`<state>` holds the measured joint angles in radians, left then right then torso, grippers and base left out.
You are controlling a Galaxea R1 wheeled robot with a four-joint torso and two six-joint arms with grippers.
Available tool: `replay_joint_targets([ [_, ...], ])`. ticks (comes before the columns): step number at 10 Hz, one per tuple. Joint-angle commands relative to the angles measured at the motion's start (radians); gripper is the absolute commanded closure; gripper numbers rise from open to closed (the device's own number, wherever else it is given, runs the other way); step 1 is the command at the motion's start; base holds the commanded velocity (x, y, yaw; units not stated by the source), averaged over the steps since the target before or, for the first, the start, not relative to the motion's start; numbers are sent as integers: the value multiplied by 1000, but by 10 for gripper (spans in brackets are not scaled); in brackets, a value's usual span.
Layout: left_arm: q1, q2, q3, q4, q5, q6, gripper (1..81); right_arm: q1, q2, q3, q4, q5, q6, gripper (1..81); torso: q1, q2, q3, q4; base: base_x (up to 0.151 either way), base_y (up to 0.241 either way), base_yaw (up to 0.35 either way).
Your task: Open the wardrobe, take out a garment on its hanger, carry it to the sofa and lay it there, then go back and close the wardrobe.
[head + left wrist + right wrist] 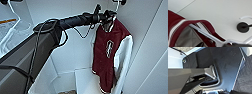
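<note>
The wardrobe (75, 32) stands open with its white interior in front of me. Inside hangs the garment (106, 57), a maroon jacket with white sleeves and a white chest emblem. It sits on the white hanger (117, 7), whose hook reaches up to the rail at the top. My left arm stretches in from the left, and my left gripper (108, 15) is at the jacket's collar, right by the hanger's neck. The left wrist view shows the hanger (209, 35) close up inside the maroon collar (205, 22). The sofa is out of view.
A white shelf and divider (75, 80) fill the wardrobe's lower part below the jacket. The wardrobe's right wall (150, 37) is close to the jacket's sleeve. A dark round rail fitting (242, 27) sits on the white panel. In the right wrist view my own dark base (228, 65) stands over carpet.
</note>
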<state>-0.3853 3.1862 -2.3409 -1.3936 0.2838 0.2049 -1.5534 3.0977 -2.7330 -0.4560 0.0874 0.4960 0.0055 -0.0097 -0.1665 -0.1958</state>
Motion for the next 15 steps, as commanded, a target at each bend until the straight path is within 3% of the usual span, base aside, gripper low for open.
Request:
replay_joint_targets([
  [1,-201,43,-23,-94,0,-10,10,26,8,3,0,-51,1,10,0,0,0,0,0,0,0],
  [6,-180,43,-22,-96,18,-5,10,25,8,1,0,-55,0,10,0,0,0,0,0,0,0],
  [12,-169,43,6,-94,15,7,10,29,14,6,0,-120,1,10,0,0,0,0,0,0,0],
  [15,-203,43,-6,-94,14,57,10,34,14,6,-1,-121,0,10,0,0,0,0,0,0,0],
])
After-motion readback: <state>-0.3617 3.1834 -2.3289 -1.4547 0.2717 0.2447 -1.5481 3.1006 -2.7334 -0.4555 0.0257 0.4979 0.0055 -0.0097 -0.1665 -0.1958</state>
